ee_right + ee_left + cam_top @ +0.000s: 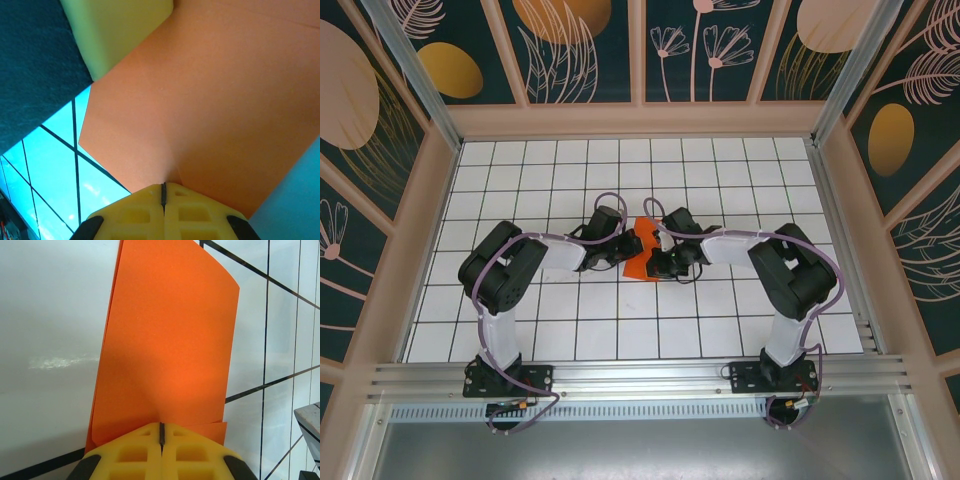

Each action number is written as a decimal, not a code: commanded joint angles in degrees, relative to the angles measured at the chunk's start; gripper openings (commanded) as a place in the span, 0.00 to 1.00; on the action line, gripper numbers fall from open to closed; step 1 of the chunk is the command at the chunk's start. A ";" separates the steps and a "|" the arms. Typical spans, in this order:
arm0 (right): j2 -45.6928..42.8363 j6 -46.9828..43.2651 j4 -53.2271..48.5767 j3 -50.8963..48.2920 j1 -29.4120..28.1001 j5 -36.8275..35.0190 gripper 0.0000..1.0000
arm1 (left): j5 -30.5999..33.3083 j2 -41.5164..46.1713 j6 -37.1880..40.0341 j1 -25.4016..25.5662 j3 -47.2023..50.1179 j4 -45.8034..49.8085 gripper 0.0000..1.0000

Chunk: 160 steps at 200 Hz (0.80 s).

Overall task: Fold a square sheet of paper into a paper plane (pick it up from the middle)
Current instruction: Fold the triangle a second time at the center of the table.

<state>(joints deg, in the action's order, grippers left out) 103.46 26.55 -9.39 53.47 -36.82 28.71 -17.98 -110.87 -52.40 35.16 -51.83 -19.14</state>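
Left wrist view: nearest the lens, the left gripper (161, 432) had its yellow fingers clenched on the near edge of the square sheet of paper (170, 340). The sheet ran away from them as a doubled orange flap, a second layer showing along its left side. Past it lay the white gridded table (280, 330). In the right wrist view, the right gripper (163, 192) pinched another orange edge in the same way. From above, the paper sat mid-table between the two wrists. Gripping from opposite sides probably served to steady the layers for a crease, so the dart looked far from finished
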 commanded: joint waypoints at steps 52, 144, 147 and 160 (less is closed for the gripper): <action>1.57 0.70 1.63 2.43 2.47 0.95 0.05 | 2.46 -2.92 -0.44 0.01 3.32 7.78 0.02; 4.13 0.53 2.61 5.27 2.60 1.81 0.05 | 2.16 -3.19 -0.86 0.00 3.48 7.53 0.02; 3.98 0.58 2.62 5.24 2.56 1.81 0.05 | 2.16 -3.21 -0.84 0.05 3.43 7.53 0.02; 3.14 0.53 2.37 5.45 2.54 1.57 0.05 | 2.26 -3.13 -0.85 0.04 3.47 7.60 0.02</action>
<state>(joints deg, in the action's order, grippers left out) 106.94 26.55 -7.94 57.06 -34.33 30.28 -18.00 -110.85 -52.86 35.16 -51.24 -20.34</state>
